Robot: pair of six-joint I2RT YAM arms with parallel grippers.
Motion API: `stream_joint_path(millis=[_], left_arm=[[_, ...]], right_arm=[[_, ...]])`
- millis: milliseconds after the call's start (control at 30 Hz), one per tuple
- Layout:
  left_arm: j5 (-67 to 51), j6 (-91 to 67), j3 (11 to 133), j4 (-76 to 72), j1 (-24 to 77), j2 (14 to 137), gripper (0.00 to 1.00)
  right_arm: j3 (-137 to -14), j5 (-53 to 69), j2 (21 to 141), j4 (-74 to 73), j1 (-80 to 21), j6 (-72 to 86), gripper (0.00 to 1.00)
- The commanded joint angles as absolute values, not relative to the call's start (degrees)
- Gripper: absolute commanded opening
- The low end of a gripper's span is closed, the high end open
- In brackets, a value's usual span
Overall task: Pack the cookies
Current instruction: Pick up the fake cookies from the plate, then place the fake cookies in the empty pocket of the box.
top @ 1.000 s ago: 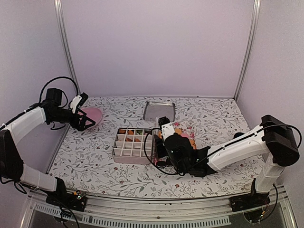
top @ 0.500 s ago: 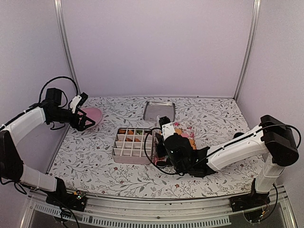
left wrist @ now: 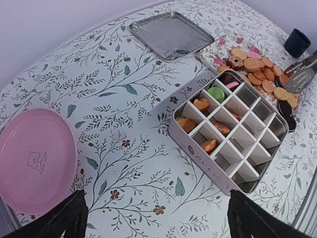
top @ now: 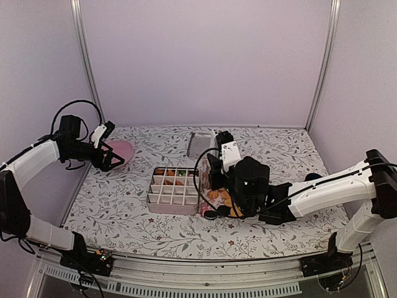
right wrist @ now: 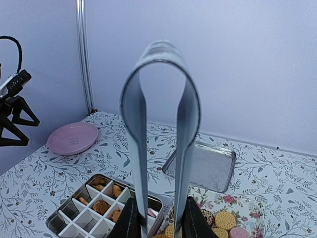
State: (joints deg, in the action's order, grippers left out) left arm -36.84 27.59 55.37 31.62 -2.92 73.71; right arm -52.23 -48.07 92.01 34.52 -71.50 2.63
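Loose cookies (left wrist: 257,74), mostly orange with black and pink ones, lie on a floral napkin right of the divided tin (left wrist: 228,124). The same cookies (top: 220,197) show below my right wrist in the top view. Several compartments hold orange cookies, a green one (left wrist: 216,93) and a pink one. My right gripper (right wrist: 161,220) is shut on metal tongs (right wrist: 159,99), whose looped end stands up before the camera. The tongs' tips (left wrist: 299,77) hang over the pile. My left gripper (left wrist: 158,218) is open and holds nothing, up by the pink plate (top: 119,149).
A flat metal lid (top: 201,144) lies behind the tin. The pink plate (left wrist: 34,158) sits at the far left near the wall. A dark blue cup (left wrist: 298,42) stands beyond the napkin. Walls close the table at the back and both sides.
My right wrist has lifted up from low over the cookies, with the tongs squeezed narrower. The left arm has not moved.
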Motion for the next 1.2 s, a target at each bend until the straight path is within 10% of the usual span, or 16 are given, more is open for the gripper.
stream_joint_path(millis=[0,1167], left_arm=[[-37.5,27.6,56.6,32.0,-3.2,73.0,0.99],[-37.0,27.8,55.4,31.5,-3.2,73.0,0.99]], right_arm=[[-56.5,-45.7,90.9,41.2,-70.6,-5.0,0.09],[-68.0,-29.0,107.3,36.3,-62.5,3.2,0.24]])
